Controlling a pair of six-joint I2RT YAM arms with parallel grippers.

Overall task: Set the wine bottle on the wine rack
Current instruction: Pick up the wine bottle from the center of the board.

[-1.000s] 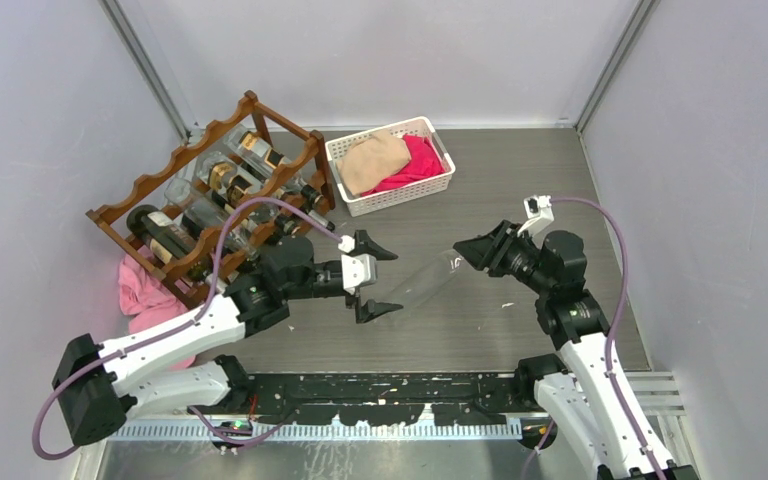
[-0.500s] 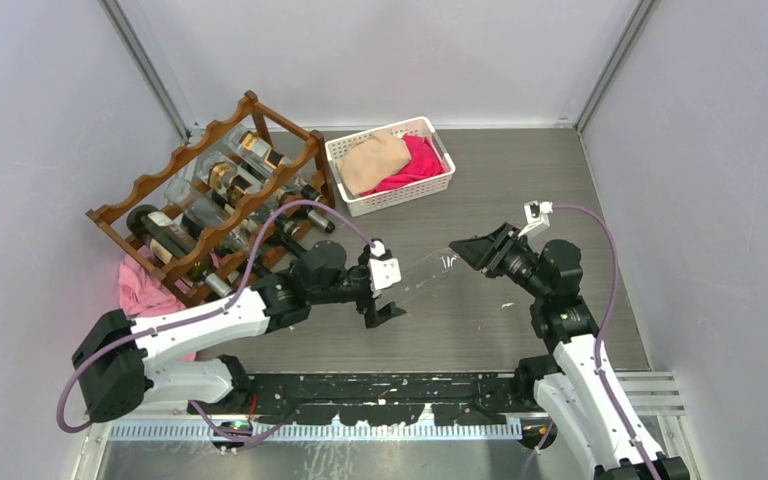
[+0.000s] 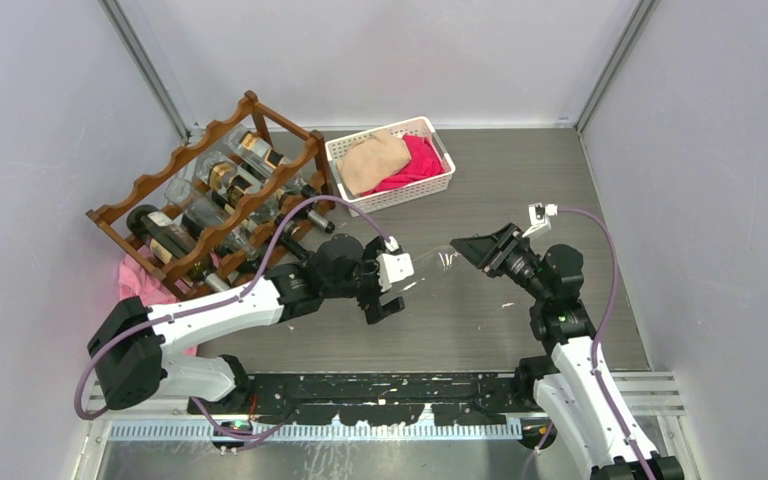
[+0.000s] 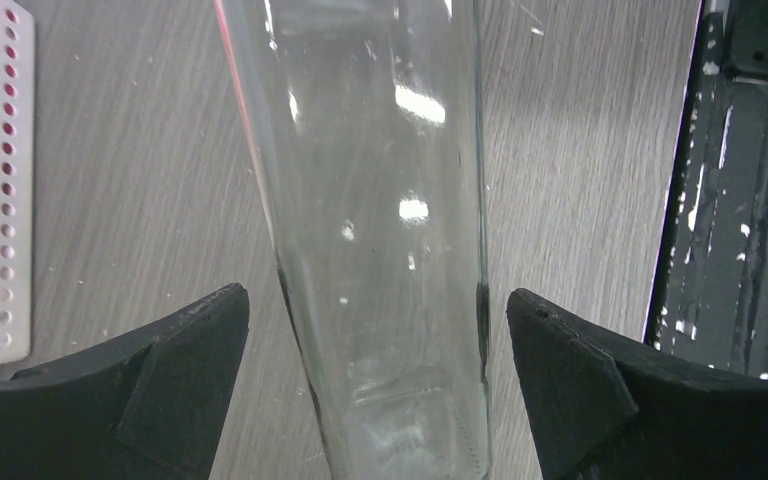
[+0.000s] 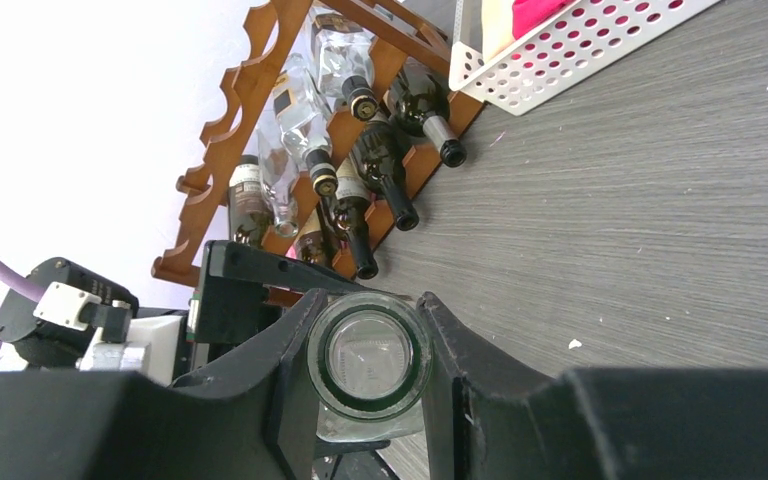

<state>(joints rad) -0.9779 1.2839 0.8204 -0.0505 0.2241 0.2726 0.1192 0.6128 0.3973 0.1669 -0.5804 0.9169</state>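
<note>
Bottle [image 3: 428,268], pointing at the right edge, is being pinched endwise by the right gripper [image 5: 370,330]. It is being straddled, untouched, by the open left gripper [image 4: 378,305].

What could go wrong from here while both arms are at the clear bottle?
1. The left fingers flank the clear bottle without touching; if the right fingers, clamped on its end, release first, it could drop onto the table.
2. The wine rack looks nearly full, so insertion may knock stored bottles.
</note>
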